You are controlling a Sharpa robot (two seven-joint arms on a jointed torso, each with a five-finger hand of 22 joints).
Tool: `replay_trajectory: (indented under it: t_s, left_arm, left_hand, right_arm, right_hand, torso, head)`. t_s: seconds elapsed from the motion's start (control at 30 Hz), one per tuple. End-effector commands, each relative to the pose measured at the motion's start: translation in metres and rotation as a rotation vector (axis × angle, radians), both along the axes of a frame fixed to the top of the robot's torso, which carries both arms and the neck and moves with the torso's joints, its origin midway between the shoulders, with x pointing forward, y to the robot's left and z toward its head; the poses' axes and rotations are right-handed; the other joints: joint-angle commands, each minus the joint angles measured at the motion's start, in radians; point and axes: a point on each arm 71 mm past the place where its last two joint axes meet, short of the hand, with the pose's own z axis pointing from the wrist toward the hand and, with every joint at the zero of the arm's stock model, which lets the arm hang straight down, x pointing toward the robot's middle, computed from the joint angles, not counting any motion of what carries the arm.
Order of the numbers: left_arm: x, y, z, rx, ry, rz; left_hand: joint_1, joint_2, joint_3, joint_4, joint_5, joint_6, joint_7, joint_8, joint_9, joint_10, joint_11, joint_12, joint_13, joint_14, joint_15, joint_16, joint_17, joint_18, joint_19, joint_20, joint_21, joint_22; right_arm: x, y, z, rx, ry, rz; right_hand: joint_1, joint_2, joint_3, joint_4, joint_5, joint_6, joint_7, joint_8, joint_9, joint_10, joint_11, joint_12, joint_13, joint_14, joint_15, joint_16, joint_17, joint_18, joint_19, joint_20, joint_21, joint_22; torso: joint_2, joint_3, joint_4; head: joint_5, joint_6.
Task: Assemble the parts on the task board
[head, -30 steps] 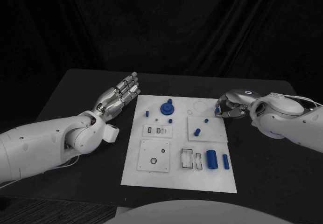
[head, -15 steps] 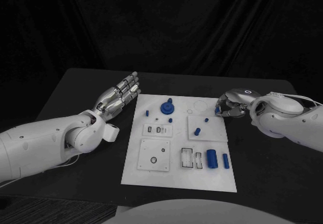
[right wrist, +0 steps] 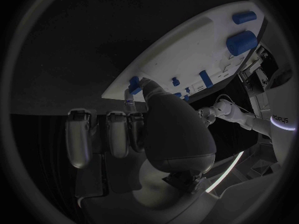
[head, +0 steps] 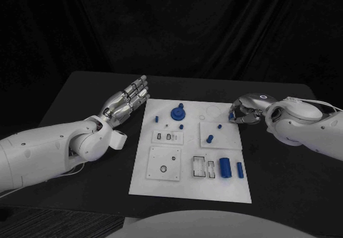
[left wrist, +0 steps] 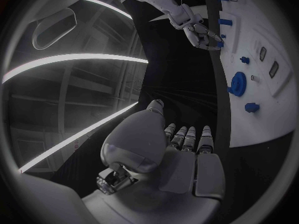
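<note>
1. Head view: task board (head: 189, 193) lies mid-table. Some parts stand seated near its far end; two loose cylinders (head: 231, 169) lie on it toward the near right, so assembly looks partway. Right hand (head: 245, 112) pinches a small blue part (head: 231, 116) at the far right edge.
2. Left wrist view: left hand (left wrist: 181, 157) is flat, fingers straight and together, holding nothing, beside the board.
3. Right wrist view: fingertips (right wrist: 144, 83) meet the blue part at the board's corner.
</note>
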Motion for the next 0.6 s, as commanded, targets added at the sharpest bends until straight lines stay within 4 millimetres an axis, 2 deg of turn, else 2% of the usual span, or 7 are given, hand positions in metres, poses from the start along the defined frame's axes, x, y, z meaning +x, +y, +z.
replay_trajectory:
  t_s: [0.03,0.23,0.6]
  left_arm:
    - [-0.0009,-0.0020,0.0003,-0.011,-0.003,-0.016]
    - [-0.0009,-0.0018,0.0001,-0.010,-0.002,-0.016]
    - [-0.0009,-0.0025,-0.0005,-0.011,0.001,-0.020]
  left_hand:
    - [0.008,-0.002,0.002,-0.001,0.004,-0.002,0.008,0.003,0.001,0.000,0.009,-0.007,-0.001,0.000,0.007,-0.004,-0.001,0.004,-0.003,0.007,-0.003,-0.001]
    - [0.009,-0.002,0.003,-0.002,0.004,-0.002,0.008,0.003,0.001,0.000,0.010,-0.007,-0.001,0.000,0.008,-0.004,-0.001,0.004,-0.003,0.008,-0.003,-0.001]
    - [0.009,-0.002,0.004,-0.003,0.005,-0.001,0.010,0.003,0.001,0.000,0.011,-0.007,-0.001,0.000,0.009,-0.004,-0.001,0.004,-0.003,0.009,-0.003,-0.001]
  right_arm:
    - [-0.0005,0.0002,-0.0019,-0.004,0.007,0.003]
    - [-0.0003,0.0005,-0.0023,-0.003,0.005,0.003]
    - [0.0008,0.0018,0.0000,0.019,-0.038,-0.004]
  right_hand:
    - [0.014,0.000,0.001,-0.007,0.005,-0.004,-0.003,0.005,0.002,0.104,-0.001,0.003,0.263,0.107,0.002,0.003,0.263,0.001,0.066,0.003,-0.005,0.242]
    - [0.020,0.008,0.007,-0.015,0.009,0.009,-0.005,0.019,0.011,0.104,-0.002,0.003,0.263,0.107,0.001,0.003,0.263,0.001,0.063,0.002,-0.008,0.241]
    - [0.047,0.044,0.031,-0.049,0.001,0.072,-0.011,0.073,0.044,0.104,-0.006,0.003,0.263,0.107,-0.005,0.003,0.263,0.002,0.061,-0.003,-0.011,0.240]
  torso:
    - [0.000,-0.0001,0.0004]
    - [0.000,0.0001,0.0009]
    - [0.000,0.0003,-0.0003]
  head:
    - [0.000,0.000]
    - [0.001,-0.002]
    - [0.004,-0.004]
